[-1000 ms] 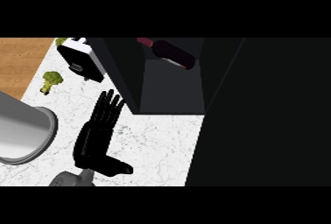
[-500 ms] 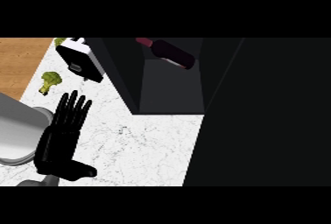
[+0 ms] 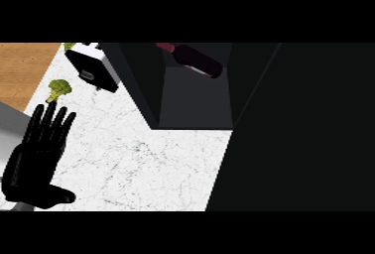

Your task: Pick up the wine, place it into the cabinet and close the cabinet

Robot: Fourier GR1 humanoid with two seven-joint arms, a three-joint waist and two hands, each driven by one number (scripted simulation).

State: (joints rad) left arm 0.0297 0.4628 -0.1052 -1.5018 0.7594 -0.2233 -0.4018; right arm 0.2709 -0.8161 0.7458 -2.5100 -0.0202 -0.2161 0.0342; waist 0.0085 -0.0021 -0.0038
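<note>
The dark wine bottle (image 3: 192, 59) lies tilted inside the black cabinet (image 3: 198, 104) at the top centre. A large black panel, the cabinet's door (image 3: 300, 129), fills the right half of the view. My left hand (image 3: 38, 154) is at the lower left over the white marble counter (image 3: 139, 163), fingers straight and pointing up, holding nothing. My right hand does not show anywhere.
A small broccoli floret (image 3: 58, 89) lies on the counter just above the left hand's fingertips. A black-and-white appliance (image 3: 92, 67) stands at the top left beside the cabinet. Wooden floor (image 3: 22, 69) shows beyond the counter's left edge.
My left hand has slid to the left across the counter, staying open. The grey sink at the left has nearly gone out of view. The bottle has not moved.
</note>
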